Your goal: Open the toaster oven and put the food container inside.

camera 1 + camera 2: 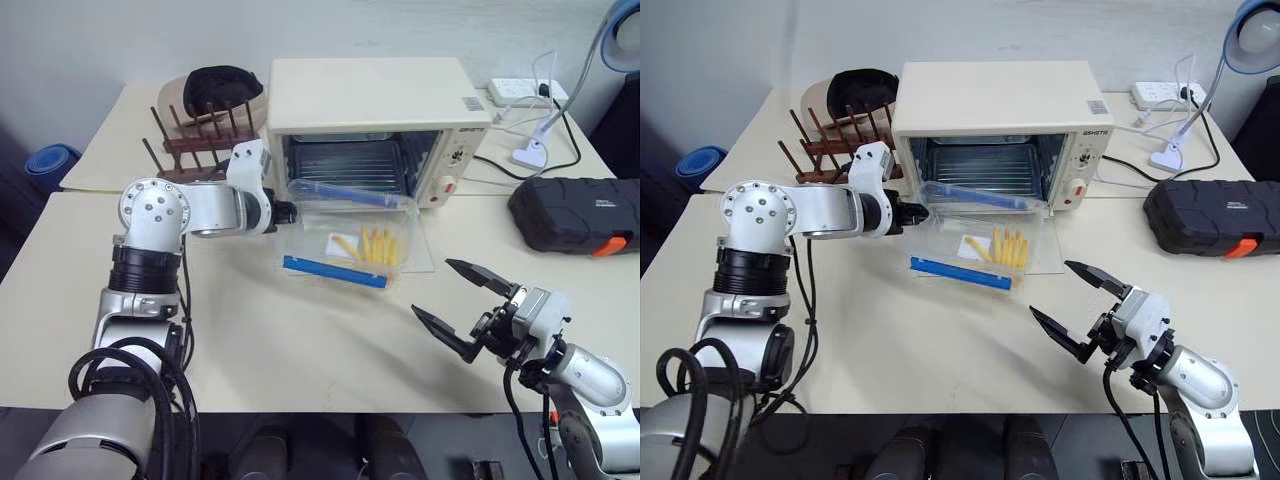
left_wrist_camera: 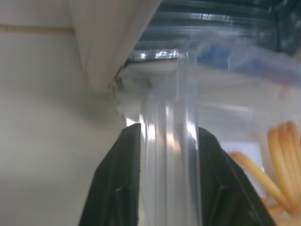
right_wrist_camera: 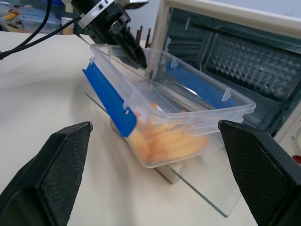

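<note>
Nearest to us, our right gripper [image 1: 464,302] hangs over the table [image 1: 300,350] well in front of the toaster oven [image 1: 370,125], its two black fingers spread wide and holding nothing.

Beyond it, the food container [image 1: 345,235] sits on the oven's lowered glass door [image 1: 425,255], just in front of the open cavity, with one blue clip [image 1: 333,271] toward us and the other toward the oven. Our left gripper [image 1: 918,212] reaches in from the side of the oven away from the knobs and has the container's end wall between its fingers. How firmly it grips we cannot tell: the fingers stand partly apart with the wall between them.

We judge the door step done and the placing step in hand. Next, the container needs to go deeper, off the glass and onto the wire rack [image 1: 345,165], kept level so the yellow strips stay put.

The left wrist view shows what the head views cannot: the clear wall rising between the two black fingers [image 2: 117,183], beside the oven's front corner. The right wrist view gives the side-on look: the container's base resting on the glass door, the cavity open behind it.

Farthest back, a wooden rack [image 1: 195,135] stands beside the oven.
</note>
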Motion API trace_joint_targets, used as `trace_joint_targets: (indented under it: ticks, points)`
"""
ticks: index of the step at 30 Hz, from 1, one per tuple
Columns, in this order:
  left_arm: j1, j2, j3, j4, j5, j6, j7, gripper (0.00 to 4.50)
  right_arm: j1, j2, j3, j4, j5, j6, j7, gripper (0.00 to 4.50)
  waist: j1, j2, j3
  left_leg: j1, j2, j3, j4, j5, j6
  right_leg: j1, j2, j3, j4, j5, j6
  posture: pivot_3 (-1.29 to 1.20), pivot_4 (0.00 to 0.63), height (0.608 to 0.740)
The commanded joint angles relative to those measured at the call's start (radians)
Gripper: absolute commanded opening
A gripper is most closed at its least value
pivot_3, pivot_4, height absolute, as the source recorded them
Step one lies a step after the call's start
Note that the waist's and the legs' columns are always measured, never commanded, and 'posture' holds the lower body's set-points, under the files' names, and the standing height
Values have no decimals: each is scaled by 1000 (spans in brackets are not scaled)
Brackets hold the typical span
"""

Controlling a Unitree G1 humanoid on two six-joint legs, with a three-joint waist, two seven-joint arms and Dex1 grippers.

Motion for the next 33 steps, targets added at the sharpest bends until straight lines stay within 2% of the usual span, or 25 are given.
trace_joint_targets:
  ticks: [1,4,6,8,9,12,15,18,19,24,33]
  points:
    - [-11,0,111,-30,-7,-30,-89,2201,-7,-6,-40,-67,44,41,-39,4500,-5,0,0,0,0,0,0,0,0,0,0,0,0,0,0,0,150,740]
    - [8,38,180,-40,-41,-5,-199,2201,6,-40,-62,-83,74,78,-18,4500,-8,0,0,0,1,1,-1,0,0,-1,1,0,1,0,0,0,150,740]
    - [59,150,153,-112,15,-16,-421,2240,30,-91,-78,-107,124,148,15,4105,-10,0,0,0,1,1,-1,0,0,-1,1,0,1,0,0,0,150,740]
    - [132,288,75,-198,103,-63,-675,1827,51,-147,-66,-127,133,203,52,3568,-19,0,0,1,1,2,-2,0,0,-1,1,1,1,0,0,0,150,740]
    - [176,358,17,-244,178,-140,-818,1644,57,-172,-46,-138,127,234,59,3261,-23,0,0,1,1,2,-2,0,0,-1,1,1,0,0,0,0,150,740]
    - [284,509,-144,-293,420,-387,-1129,726,48,-197,14,-156,115,299,55,2209,-16,0,0,1,1,2,-2,0,0,0,1,0,-1,-1,-1,0,150,740]
    - [416,579,-245,-357,609,-689,-1413,0,13,-186,100,-161,71,332,46,1229,-5,0,0,2,1,2,-3,0,1,2,1,1,-2,-1,-1,0,150,740]
    - [502,513,-251,-407,611,-762,-1511,0,-42,-161,164,-140,37,357,23,176,1,0,0,1,1,2,-2,0,2,2,0,0,-3,-1,-2,0,150,740]
    - [521,476,-253,-422,604,-759,-1515,0,-70,-152,184,-122,15,354,17,36,3,0,0,-1,1,1,-1,0,3,2,0,0,-3,-1,-2,0,150,740]
    - [526,262,-301,-387,682,-761,-1435,0,-247,-95,215,6,-55,388,-54,36,-1,-1,0,-3,0,0,2,-2,6,2,0,0,-4,1,1,0,150,740]
    - [431,-42,-193,-235,816,-850,-1156,0,-515,-23,179,291,-114,343,-108,36,-7,-1,0,-3,0,2,2,-2,6,0,0,0,-2,1,1,0,150,740]
